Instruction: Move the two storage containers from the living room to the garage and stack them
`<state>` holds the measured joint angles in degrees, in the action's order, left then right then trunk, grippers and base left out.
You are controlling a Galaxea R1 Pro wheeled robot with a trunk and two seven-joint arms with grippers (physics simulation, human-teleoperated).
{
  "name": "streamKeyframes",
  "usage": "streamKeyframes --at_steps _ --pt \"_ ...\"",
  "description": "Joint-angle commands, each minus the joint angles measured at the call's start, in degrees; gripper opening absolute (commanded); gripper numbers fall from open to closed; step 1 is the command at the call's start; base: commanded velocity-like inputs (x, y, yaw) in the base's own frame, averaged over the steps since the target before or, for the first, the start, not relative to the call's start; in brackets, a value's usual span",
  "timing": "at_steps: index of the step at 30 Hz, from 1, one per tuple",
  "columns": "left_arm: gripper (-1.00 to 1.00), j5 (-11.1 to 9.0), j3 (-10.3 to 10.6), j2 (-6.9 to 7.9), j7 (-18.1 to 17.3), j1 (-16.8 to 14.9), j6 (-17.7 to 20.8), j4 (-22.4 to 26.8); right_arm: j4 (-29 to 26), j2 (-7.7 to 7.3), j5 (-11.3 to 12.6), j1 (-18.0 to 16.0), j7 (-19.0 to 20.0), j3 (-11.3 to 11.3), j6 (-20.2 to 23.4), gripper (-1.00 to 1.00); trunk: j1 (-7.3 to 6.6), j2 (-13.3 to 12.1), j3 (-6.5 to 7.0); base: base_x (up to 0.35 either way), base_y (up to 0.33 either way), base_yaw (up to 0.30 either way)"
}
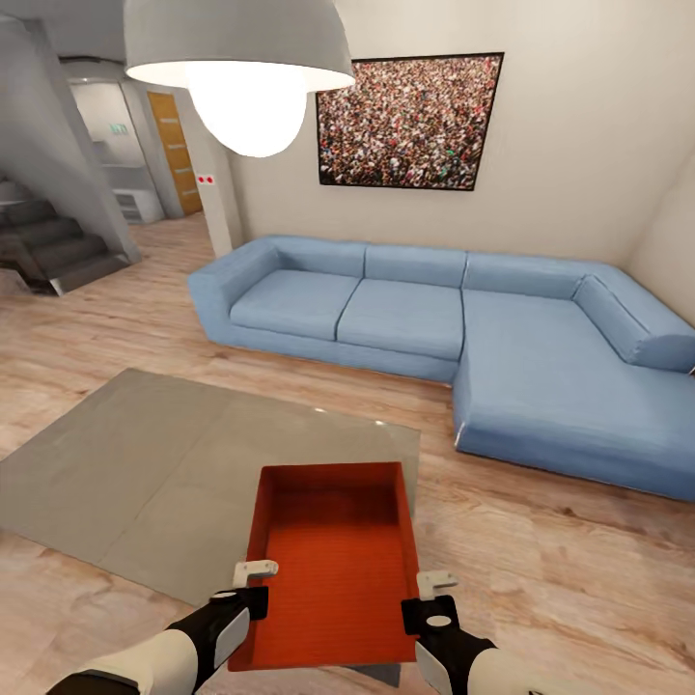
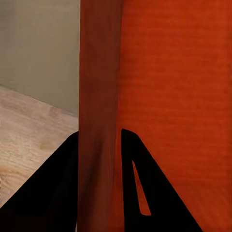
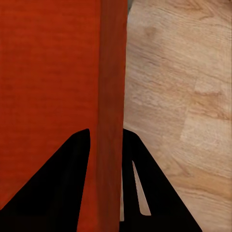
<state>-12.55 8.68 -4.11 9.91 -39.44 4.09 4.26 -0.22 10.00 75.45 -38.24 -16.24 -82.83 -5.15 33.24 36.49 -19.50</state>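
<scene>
Storage container (image 1: 333, 569), nothing inside, side walls pinched by left claw (image 1: 253, 589), right claw (image 1: 432, 600).

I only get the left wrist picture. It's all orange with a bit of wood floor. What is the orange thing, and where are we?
Observer: It's an open-top orange-red storage container, and nothing shows inside it. The head view shows a room with a blue sofa behind it.
Operator: Is only my arm holding it?
Observer: No. The right gripper has a finger on each side of the opposite wall, just as the left gripper does on yours.
Operator: What's under the box?
Observer: A grey rug lies beneath and ahead of it on the wood-plank floor.
</scene>
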Motion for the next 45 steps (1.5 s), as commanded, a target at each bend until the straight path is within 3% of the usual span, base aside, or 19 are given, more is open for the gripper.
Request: streamKeyframes --at_steps 1,45 --pt "-1.00 -0.9 -2.4 0.33 0.6 0.0 0.4 0.0 -0.1 0.00 -0.3 0.0 -0.7 0.4 -1.5 -1.00 0.01 0.1 -0.08 0.000 0.000 0.269" --pt "-1.00 -0.9 -2.4 0.33 0.6 0.0 0.4 0.0 -0.1 0.00 -0.4 -0.1 -0.7 0.4 -1.5 -1.00 0.01 0.1 -0.08 0.000 0.000 0.269"
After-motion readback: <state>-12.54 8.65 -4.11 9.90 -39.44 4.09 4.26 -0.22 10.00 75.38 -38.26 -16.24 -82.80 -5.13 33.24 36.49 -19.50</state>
